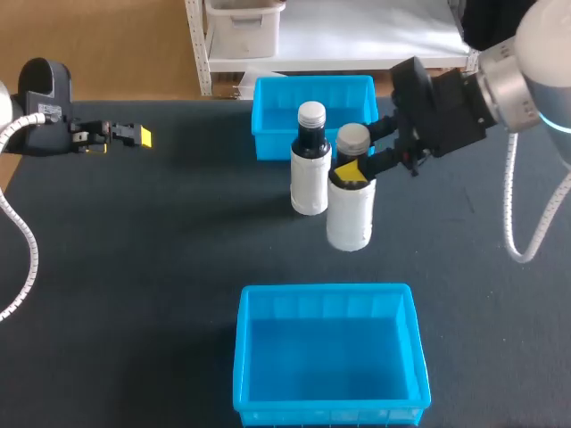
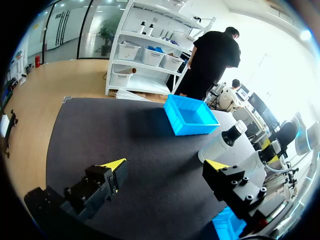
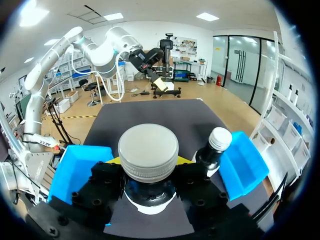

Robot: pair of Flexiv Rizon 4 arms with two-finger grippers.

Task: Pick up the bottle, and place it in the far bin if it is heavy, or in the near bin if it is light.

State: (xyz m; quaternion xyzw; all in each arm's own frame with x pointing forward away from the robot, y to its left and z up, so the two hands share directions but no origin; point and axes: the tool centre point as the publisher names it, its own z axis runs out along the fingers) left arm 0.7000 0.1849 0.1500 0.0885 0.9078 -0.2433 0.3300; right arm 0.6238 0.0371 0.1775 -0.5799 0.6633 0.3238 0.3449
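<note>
My right gripper (image 1: 354, 169) is clamped on the dark neck of the grey-capped bottle (image 1: 350, 218); a white-capped bottle (image 1: 310, 174) stands just beside my fingers, on my left arm's side, with the far bin (image 1: 268, 120) close beyond both and the near bin (image 1: 326, 412) well apart on the opposite side across bare table (image 1: 161, 259). My left gripper (image 1: 134, 135) hangs spread on nothing, well apart from both bottles, with open table ahead of it. The bottles are round with smooth white labels, the grey cap ribbed at its side; the bins are glossy blue plastic boxes, the table matte and dark.
</note>
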